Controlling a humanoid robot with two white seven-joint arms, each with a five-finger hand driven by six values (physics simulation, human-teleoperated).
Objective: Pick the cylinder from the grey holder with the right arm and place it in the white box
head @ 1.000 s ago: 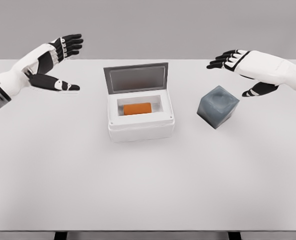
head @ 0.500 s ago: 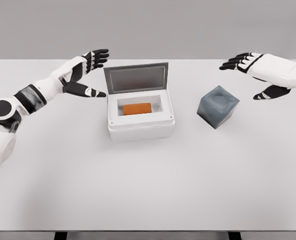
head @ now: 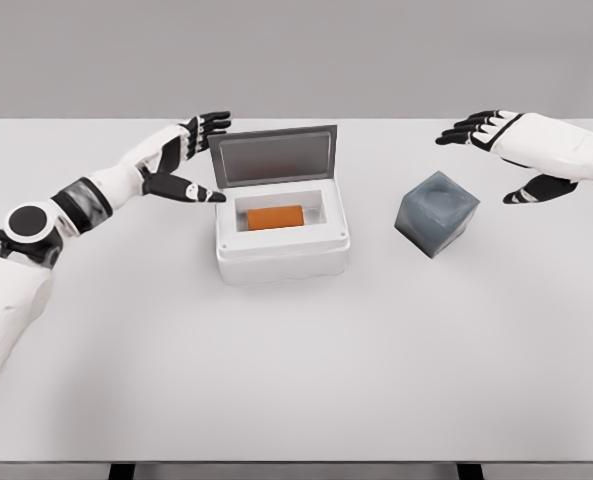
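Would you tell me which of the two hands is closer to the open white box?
The left hand, beside the white box's raised lid; the right hand hovers far off.

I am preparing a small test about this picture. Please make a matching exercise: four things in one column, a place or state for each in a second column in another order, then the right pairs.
Things:
1. orange cylinder
2. grey holder
3. left hand
4. lid

Places or states:
A. standing open at the back of the white box
B. lying inside the white box
C. on the table, right of the white box
D. open, beside the lid

Pairs: 1-B, 2-C, 3-D, 4-A
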